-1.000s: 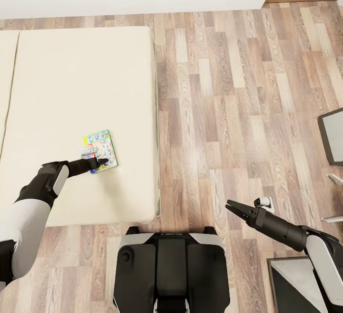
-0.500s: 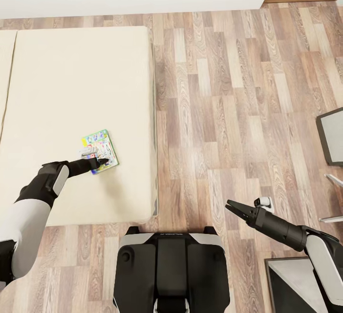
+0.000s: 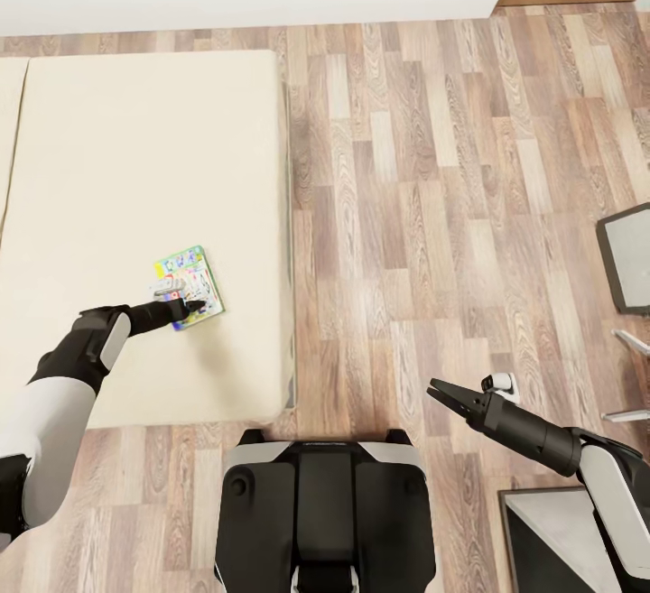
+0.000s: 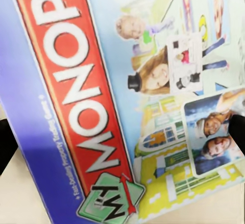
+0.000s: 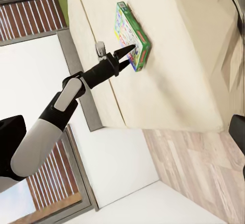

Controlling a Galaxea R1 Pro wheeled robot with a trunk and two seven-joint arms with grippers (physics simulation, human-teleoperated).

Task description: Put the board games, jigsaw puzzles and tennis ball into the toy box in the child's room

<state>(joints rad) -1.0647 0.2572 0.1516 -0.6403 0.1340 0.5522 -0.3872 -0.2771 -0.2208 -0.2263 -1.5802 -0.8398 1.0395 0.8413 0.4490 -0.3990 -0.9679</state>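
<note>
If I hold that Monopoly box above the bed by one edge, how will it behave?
The board game looks like a thin flat rigid box, so it probably stays stiff rather than drooping. Held at one edge by the left claw, it may pivot or slip. If laid flat on the bed, it won't roll.

Board game [image 3: 190,286]: white-green lid with red band bearing white lettering, green edge. Bed [image 3: 135,169]: plain beige. Floor [image 3: 433,214]: brown wood planks. Left gripper [image 3: 191,307]: black.
</note>
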